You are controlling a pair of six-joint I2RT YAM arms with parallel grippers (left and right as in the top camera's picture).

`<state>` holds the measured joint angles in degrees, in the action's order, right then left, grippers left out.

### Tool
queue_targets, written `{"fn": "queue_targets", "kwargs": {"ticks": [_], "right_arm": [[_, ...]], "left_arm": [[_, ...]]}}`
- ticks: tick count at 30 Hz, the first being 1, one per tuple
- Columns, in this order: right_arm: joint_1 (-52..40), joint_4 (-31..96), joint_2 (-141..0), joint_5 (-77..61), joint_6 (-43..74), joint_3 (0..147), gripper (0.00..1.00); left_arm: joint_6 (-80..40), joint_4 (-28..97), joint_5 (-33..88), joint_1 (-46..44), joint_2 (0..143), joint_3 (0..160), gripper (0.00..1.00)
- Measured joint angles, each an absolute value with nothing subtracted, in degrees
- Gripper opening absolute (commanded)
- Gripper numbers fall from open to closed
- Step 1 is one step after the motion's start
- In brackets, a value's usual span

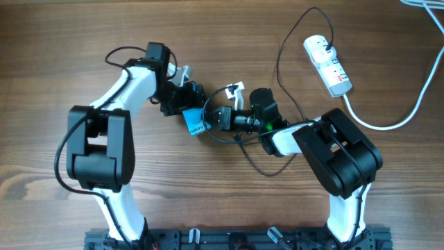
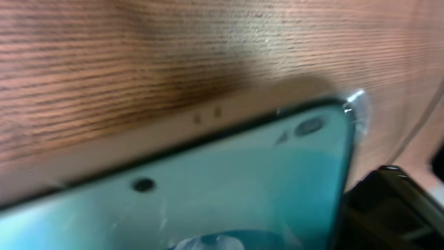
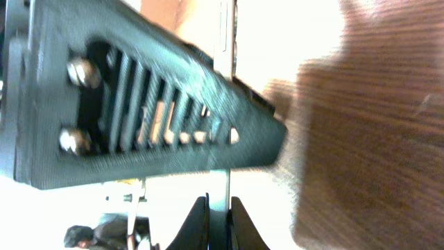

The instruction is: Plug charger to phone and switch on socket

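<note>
The phone (image 1: pixel 196 123), teal with a white strip, is held off the table between my two grippers at centre. My left gripper (image 1: pixel 186 104) is shut on its upper end, and the teal screen fills the lower part of the left wrist view (image 2: pixel 243 187). My right gripper (image 1: pixel 216 117) meets the phone from the right. In the right wrist view its jaws (image 3: pixel 220 215) are closed on a thin pale strip (image 3: pixel 226 184) that looks like the phone seen edge-on. The black charger cable (image 1: pixel 281 59) runs from the white socket (image 1: pixel 327 64) down under the right arm. Its tip is hidden.
The socket's thick pale cable (image 1: pixel 409 111) curves off the right edge. Slack loops of black cable (image 1: pixel 251 163) lie below the right wrist. The left gripper's ribbed black finger (image 3: pixel 139 104) fills the upper right wrist view. A dark part (image 2: pixel 395 208) sits by the phone's corner.
</note>
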<state>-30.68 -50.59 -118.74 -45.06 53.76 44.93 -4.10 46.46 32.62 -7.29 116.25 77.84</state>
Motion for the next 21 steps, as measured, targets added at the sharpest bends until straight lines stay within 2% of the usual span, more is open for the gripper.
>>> {"fn": "queue_targets", "kwargs": {"ticks": [5,8,19,21], "right_arm": [[-30.55,-50.63,-118.74,-47.09,54.17,44.93,0.04],[-30.35,-51.00,-118.74,-47.46,55.46,44.93,0.04],[-29.65,-55.46,-118.72,-49.08,64.71,44.93,0.04],[-29.45,-55.75,-118.72,-49.56,64.97,44.93,0.04]], "left_arm": [[-2.31,46.44,37.04,-5.06,116.25,77.84,0.87],[-1.91,46.44,39.62,-5.04,116.25,77.84,0.83],[0.69,46.02,51.13,-3.81,116.31,77.84,0.61],[1.13,45.89,52.45,-3.51,116.42,77.84,0.54]]}}
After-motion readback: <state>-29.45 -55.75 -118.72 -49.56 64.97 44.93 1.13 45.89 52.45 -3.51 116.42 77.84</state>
